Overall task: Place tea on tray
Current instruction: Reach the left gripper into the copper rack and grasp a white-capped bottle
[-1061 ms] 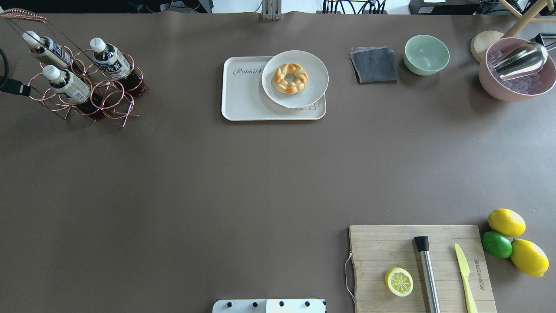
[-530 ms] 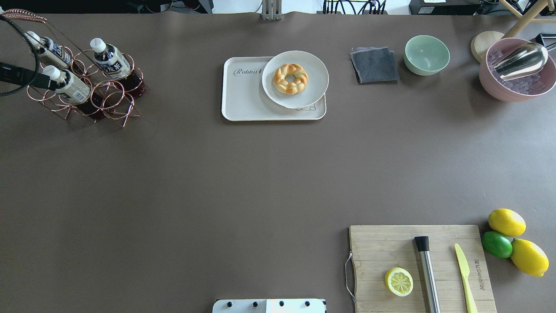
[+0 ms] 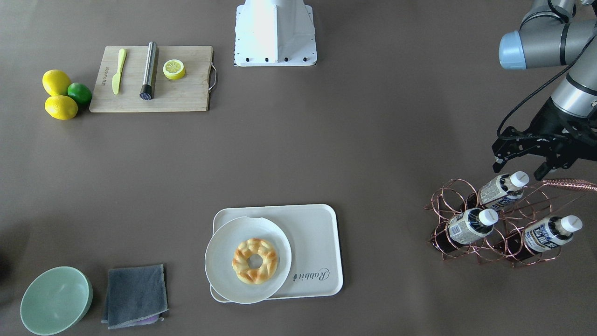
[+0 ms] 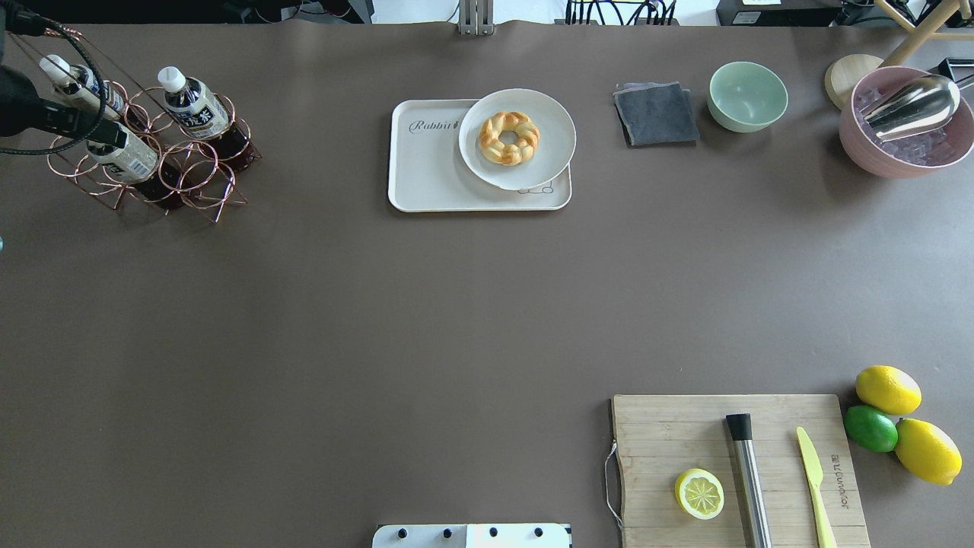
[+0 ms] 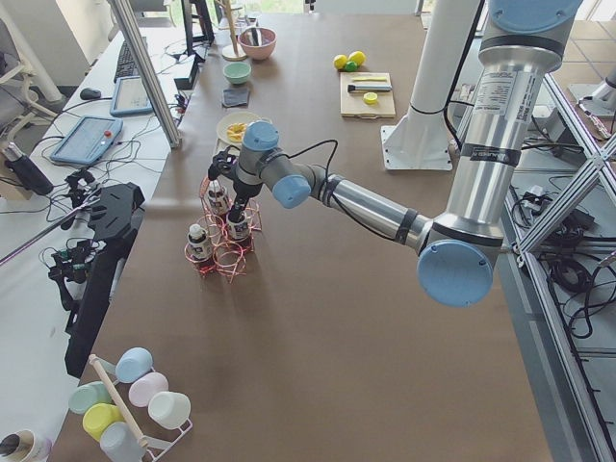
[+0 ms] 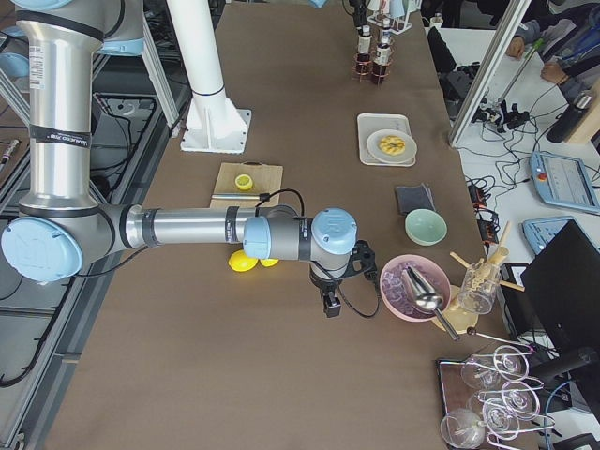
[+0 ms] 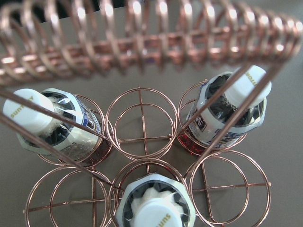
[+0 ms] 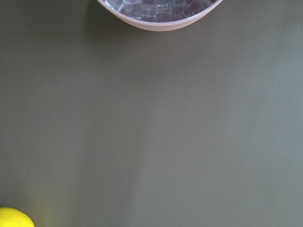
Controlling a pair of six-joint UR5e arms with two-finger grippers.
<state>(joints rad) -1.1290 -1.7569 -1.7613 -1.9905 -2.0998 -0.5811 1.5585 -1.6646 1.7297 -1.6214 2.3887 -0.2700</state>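
We are seeing the tea (image 3: 503, 190) as a small clear bottle of dark brown liquid, wearing a white screw cap and a white-and-blue label. It is leaning in a copper wire rack (image 4: 199, 176) beside two alike bottles (image 3: 468, 226), at the left end of the surface (image 4: 380, 320). The tray (image 4: 426, 171) is lying flat well apart from it, mid-surface on the far side. It is cream-white, rectangular, round-cornered and raised-rimmed, showing grey "Rabbit" script. A round plate (image 4: 549, 152) is sitting on its right part, overhanging the rim.
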